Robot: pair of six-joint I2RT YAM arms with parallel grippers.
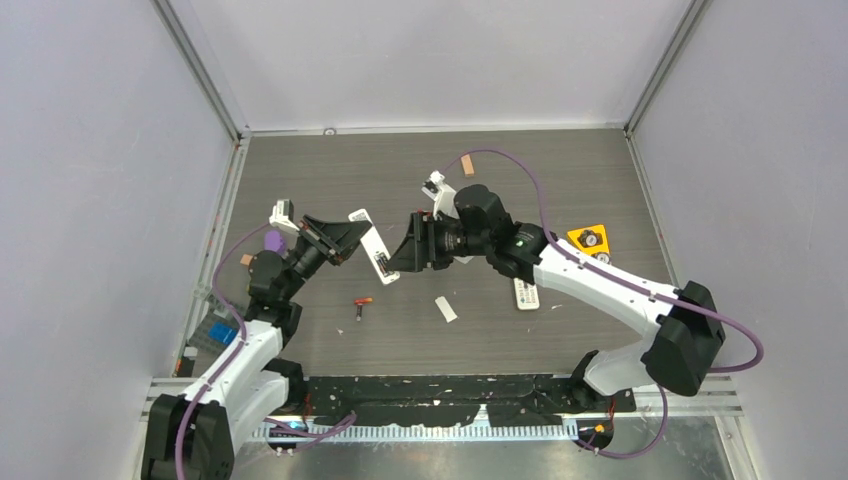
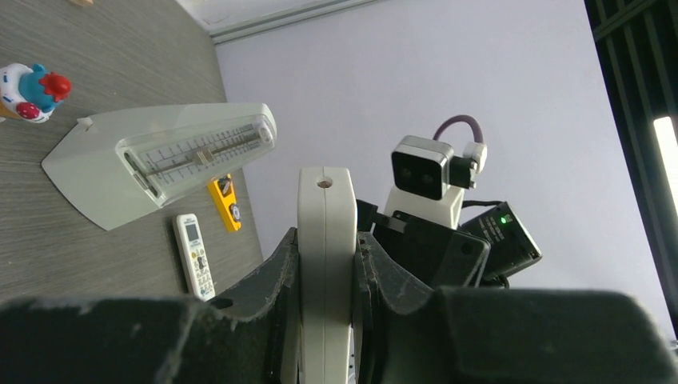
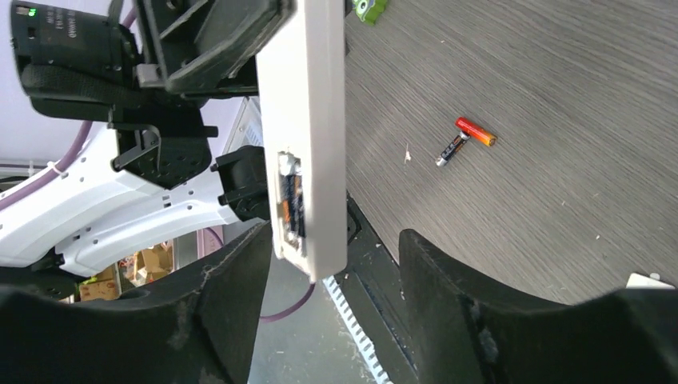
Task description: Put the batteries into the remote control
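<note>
With left gripper (image 2: pixel 326 268), holds the remote control (image 2: pixel 325 212) tight between both fingers (image 2: pixel 276 280): narrow grip, white bar standing upright at the middle of the left wrist frame. In the top view, keeps it just left of centre, lifted above the table (image 1: pixel 560 170) and slanted.

With right gripper (image 3: pixel 332 272), holds nothing. Stands wide, fingertips (image 3: pixel 228 288) on both sides of the lower end of the remote control, with a clear gap on the right side. On the left side, cannot tell if touching or not.

Shows in the right wrist frame an open compartment (image 3: pixel 288 204) on the face of the remote control, with two batteries (image 3: pixel 291 200) lying inside.

On the table, at upper right of that same frame, two more batteries (image 3: pixel 468 138), one red-orange and one dark, lying close together in an angle.

Below centre of the top view, small white cover (image 1: pixel 445 309) lying flat, apart from them.

At left of the left wrist frame, grey metronome (image 2: pixel 160 164), and below it shorter white remote (image 2: pixel 194 254) with yellow object (image 2: pixel 225 204) just beside.
</note>
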